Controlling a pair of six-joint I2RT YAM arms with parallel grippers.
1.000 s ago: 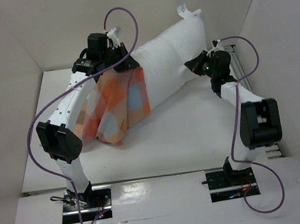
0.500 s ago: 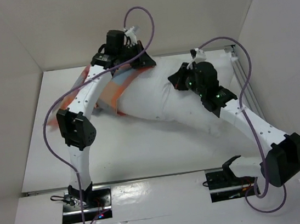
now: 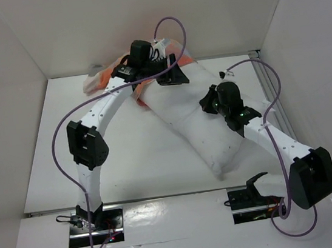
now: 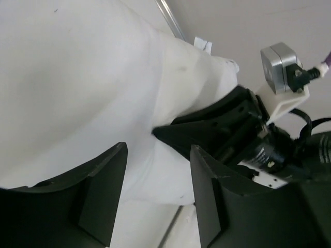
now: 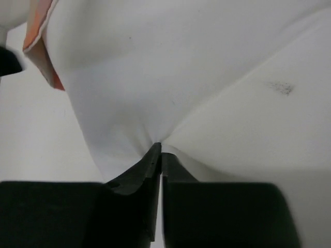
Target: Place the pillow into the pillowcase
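Note:
The white pillow (image 3: 198, 133) lies slantwise on the table, from the back middle toward the front right. The checked orange pillowcase (image 3: 105, 74) is bunched at the back wall, with an orange edge (image 5: 39, 49) around the pillow's far end. My left gripper (image 3: 175, 76) hovers over that far end, jaws open, with only white pillow (image 4: 77, 77) beyond them and nothing between them (image 4: 158, 155). My right gripper (image 3: 207, 101) is shut on a pinch of pillow cloth (image 5: 207, 77), its tips (image 5: 160, 149) pressed together on the fold. It also shows in the left wrist view (image 4: 217, 126).
White walls box the table in at the back and both sides. A metal rail (image 3: 270, 95) runs along the right edge. Purple cables (image 3: 168, 23) loop above both arms. Bare table top (image 3: 140, 158) lies to the left of the pillow.
The left gripper has opened and let go of the pillowcase after moving right along the back wall. The pillow has swung, its near end now toward the front right, with the right gripper still pinching it.

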